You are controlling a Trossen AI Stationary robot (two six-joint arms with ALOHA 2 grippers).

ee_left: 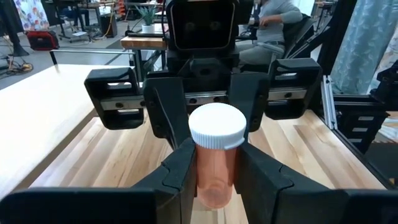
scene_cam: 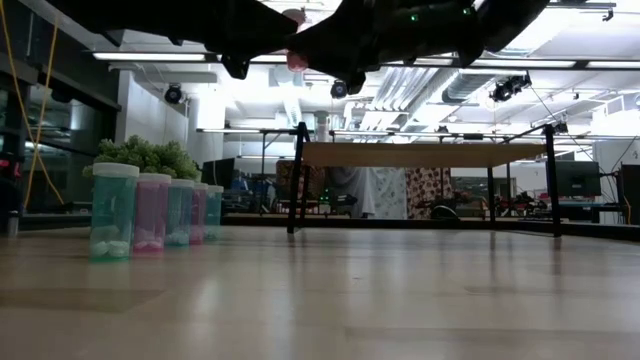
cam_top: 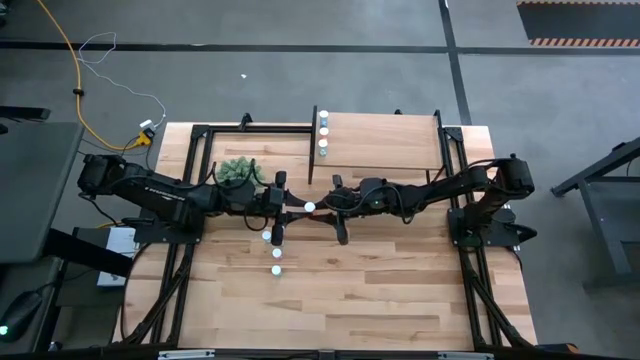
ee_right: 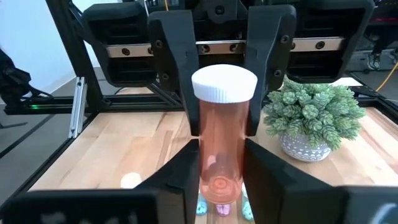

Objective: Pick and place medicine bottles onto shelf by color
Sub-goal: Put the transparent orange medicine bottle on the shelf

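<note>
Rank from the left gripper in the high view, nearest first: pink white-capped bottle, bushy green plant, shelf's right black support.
1. Pink white-capped bottle, in the left gripper.
2. Bushy green plant, beside its arm.
3. Shelf's right black support, far right.

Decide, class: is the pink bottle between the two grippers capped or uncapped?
Capped. The pink bottle wears its white cap, held between the left gripper and the right gripper.

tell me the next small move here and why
Probably the left gripper should let go. Both wrist views show the pink bottle pinched between both pairs of fingers at once, held above the table between the arms, with the right gripper closed on it too. Once released, the right arm, nearer the shelf, could carry it there.
</note>
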